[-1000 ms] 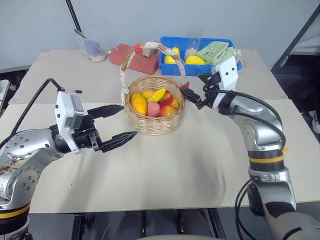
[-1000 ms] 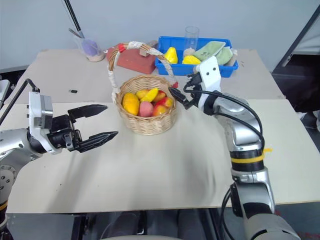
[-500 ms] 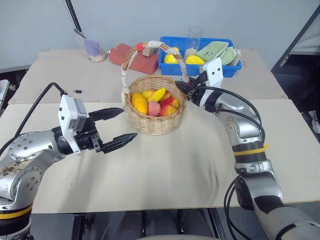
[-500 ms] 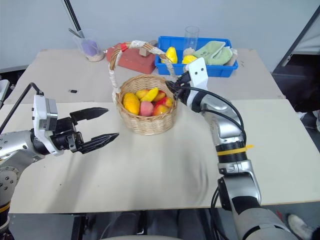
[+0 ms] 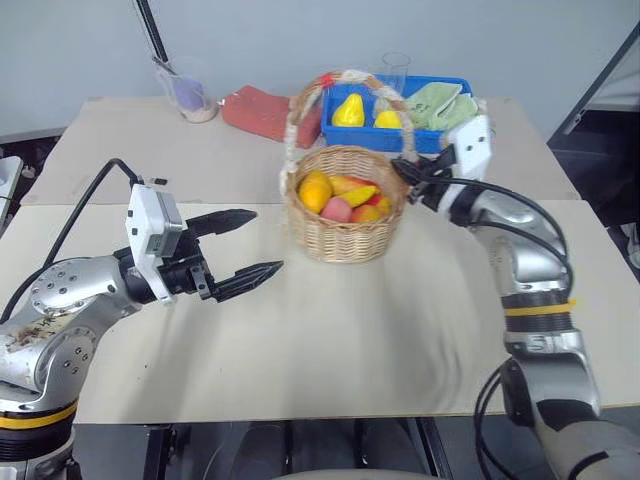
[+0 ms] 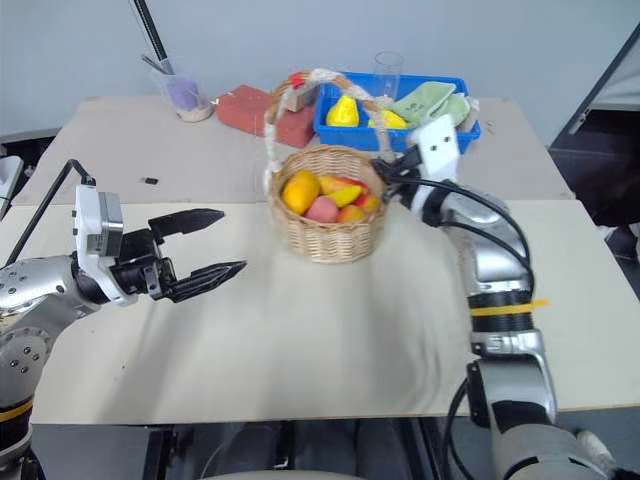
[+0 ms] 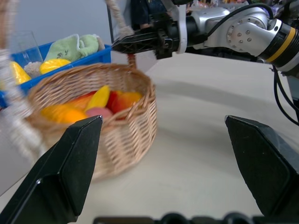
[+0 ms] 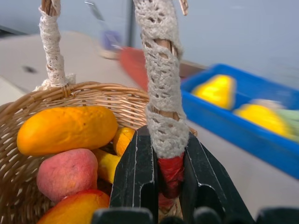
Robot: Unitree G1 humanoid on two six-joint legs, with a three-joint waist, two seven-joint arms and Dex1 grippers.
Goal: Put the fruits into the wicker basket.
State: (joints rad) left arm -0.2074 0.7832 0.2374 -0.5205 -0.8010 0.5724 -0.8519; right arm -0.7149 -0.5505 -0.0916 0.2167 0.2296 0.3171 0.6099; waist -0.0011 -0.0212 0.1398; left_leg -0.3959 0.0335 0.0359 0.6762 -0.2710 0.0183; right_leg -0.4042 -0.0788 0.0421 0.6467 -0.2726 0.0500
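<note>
1. Standing on the table (image 5: 330, 340), at its middle toward the far side: wicker basket (image 5: 345, 218), upright, with the blue bin (image 5: 438, 92) just behind it.
2. Hovering over the table well to the left of the basket: left gripper (image 5: 250, 245), fingers spread wide apart, grasping nothing, touching nothing.
3. Clamping the basket handle (image 8: 163, 98) at its base on the basket's right side: right gripper (image 8: 161, 175), both black fingers (image 8: 138, 172) pressing the red-and-white wrapped part from either side.
4. Lying inside the basket, below and beside the clamped handle: mango (image 8: 67, 129), oblong and orange-yellow, resting against the rim on the side away from the right gripper.
5. Lying inside the basket, just below the mango: pink peach (image 8: 65, 172).
6. Lying inside the basket, next to the peach: red-and-yellow apple (image 8: 77, 210), partly cut off at the picture edge.
</note>
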